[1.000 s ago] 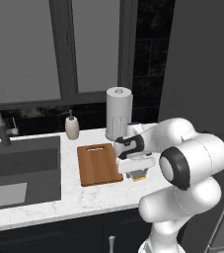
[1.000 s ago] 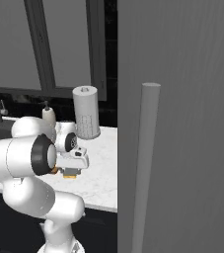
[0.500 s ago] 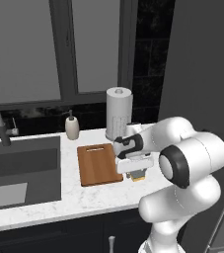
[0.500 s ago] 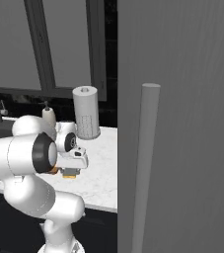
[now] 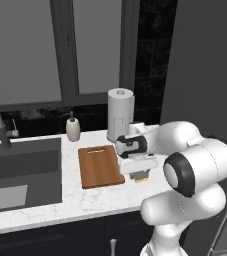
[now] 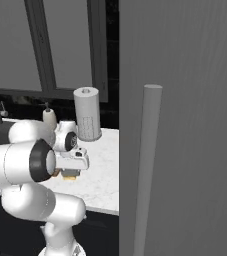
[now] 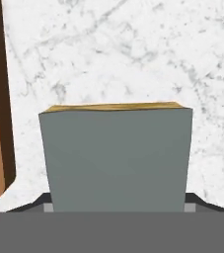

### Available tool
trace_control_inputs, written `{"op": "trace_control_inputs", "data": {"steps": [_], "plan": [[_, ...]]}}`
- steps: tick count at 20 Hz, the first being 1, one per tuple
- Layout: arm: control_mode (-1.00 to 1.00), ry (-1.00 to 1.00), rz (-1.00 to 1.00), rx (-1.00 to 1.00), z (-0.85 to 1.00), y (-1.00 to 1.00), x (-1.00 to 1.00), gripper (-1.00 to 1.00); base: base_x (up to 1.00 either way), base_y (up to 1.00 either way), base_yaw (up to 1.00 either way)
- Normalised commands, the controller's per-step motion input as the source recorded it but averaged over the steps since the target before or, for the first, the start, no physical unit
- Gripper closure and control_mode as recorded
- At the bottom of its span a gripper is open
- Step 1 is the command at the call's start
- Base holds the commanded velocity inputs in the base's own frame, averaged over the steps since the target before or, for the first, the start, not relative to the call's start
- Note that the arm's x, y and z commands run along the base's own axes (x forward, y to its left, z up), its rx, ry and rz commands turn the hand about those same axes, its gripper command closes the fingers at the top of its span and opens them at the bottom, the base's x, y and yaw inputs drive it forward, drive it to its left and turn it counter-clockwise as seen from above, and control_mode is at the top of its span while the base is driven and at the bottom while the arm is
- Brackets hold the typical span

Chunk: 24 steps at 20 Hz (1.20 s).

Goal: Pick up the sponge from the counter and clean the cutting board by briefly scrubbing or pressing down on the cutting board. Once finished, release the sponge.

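Sponge (image 7: 116, 158) sits grey face up under the claw (image 5: 139, 175), on the white desk (image 5: 92, 197) just right of the cutting board (image 5: 100, 166), whose long axis runs near to far. Whether the claw grips it cannot be told. The arm has visibly moved a little since half a second ago.

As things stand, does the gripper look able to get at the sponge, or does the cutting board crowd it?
Probably yes. The gripper sits right over the sponge, which lies on bare counter, apart from the cutting board beside it. Nothing stands between them. Whether the fingers have closed on it, I cannot tell.
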Motion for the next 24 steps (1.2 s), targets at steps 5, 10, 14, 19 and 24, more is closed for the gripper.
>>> {"op": "trace_control_inputs", "data": {"steps": [5,10,14,19,24], "plan": [[-1.00,-0.02,0.01,-0.04,0.70,-0.02,-0.21,1.00,0.00,0.00,0.00],[-1.00,0.02,0.14,-0.05,0.23,0.29,-0.24,1.00,0.00,0.00,0.00],[-1.00,0.15,0.33,-0.02,0.06,0.55,0.00,1.00,0.00,0.00,0.00],[-1.00,0.11,0.44,0.00,0.07,0.21,0.19,1.00,0.00,0.00,0.00],[-1.00,0.07,0.49,-0.06,0.00,0.04,0.25,1.00,0.00,0.00,0.00]]}}
